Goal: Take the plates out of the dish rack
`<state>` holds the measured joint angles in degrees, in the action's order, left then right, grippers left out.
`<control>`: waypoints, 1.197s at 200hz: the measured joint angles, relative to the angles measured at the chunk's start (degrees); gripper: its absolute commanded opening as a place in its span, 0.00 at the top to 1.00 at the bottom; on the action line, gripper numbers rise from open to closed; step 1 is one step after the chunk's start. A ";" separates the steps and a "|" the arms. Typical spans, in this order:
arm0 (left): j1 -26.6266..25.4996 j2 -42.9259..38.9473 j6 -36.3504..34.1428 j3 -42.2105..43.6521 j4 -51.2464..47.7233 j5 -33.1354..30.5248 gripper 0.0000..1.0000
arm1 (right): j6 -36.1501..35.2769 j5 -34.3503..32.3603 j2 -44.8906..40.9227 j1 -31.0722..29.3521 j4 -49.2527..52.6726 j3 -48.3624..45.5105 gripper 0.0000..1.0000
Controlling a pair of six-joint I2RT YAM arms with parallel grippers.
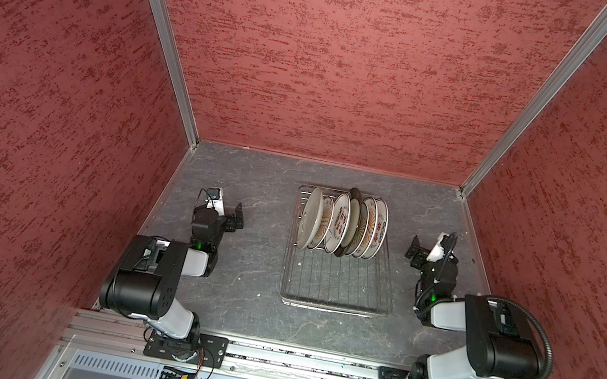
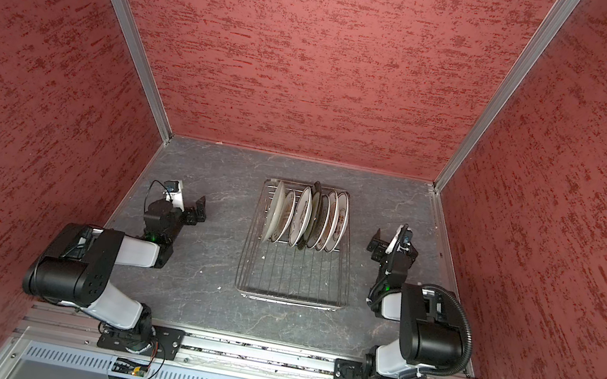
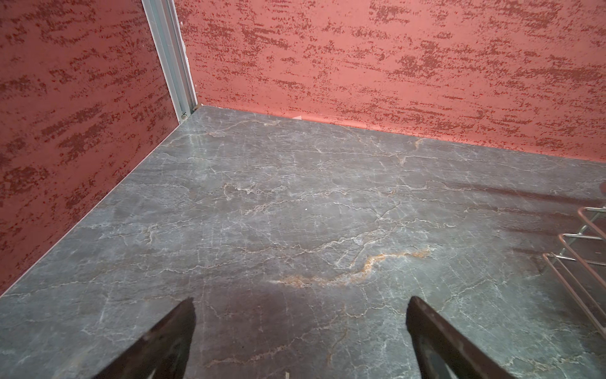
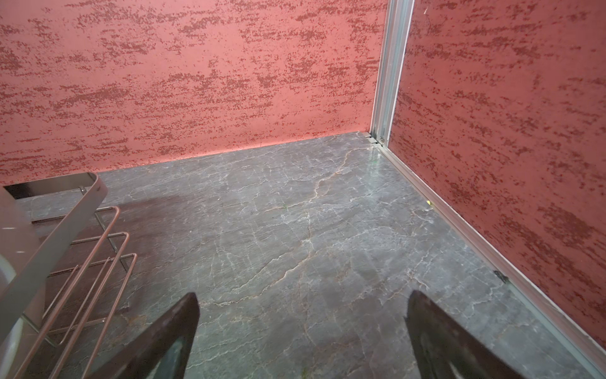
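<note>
Grey tabletop [image 1: 249, 269], wire dish rack [image 1: 335, 289] dead centre, and the plates [image 1: 342, 222] all stand on edge, packed close in its far prongs. They look stiff, glazed, likely slick and chippable, the big off-white plate [image 1: 310, 217] at the left end probably heaviest. Left claw [image 1: 237, 216] and right claw [image 1: 415, 249] hover either side, jaws spread wide, gripping nothing; I'd pinch an end plate by its upper rim and lift straight up.

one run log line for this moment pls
stage: nothing unloaded yet | plates: all standing in dish rack | left gripper: open, empty, left of rack | right gripper: open, empty, right of rack
</note>
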<state>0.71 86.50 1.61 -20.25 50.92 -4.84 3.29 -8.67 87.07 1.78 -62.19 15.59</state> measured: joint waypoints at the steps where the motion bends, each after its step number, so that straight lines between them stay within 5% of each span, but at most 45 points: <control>1: -0.02 -0.09 0.00 0.00 -0.09 -0.02 0.01 | -0.02 0.04 -0.09 0.00 0.09 0.02 0.01; 45: -0.90 -8.37 -0.44 -4.24 -11.13 -0.35 0.01 | -0.74 1.81 -7.96 0.00 6.69 1.77 0.01; 80: -2.12 -18.40 1.81 -5.77 -18.95 0.92 0.01 | 1.31 2.95 -22.14 0.02 18.93 5.20 0.01; 139: 0.33 -37.53 31.30 -16.52 -38.47 17.09 0.01 | 19.61 5.90 -38.27 0.31 45.16 20.90 0.01; 184: 2.84 -41.00 53.35 -17.31 -32.65 34.23 0.01 | 28.22 20.24 -41.13 0.31 53.90 25.11 0.01; 239: 1.92 -40.24 72.17 -16.20 -26.91 41.03 0.00 | 35.28 34.62 -34.23 0.31 61.20 37.53 0.01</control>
<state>2.63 46.26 73.78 -36.45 24.01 36.18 38.57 25.96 52.84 2.09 -0.99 53.12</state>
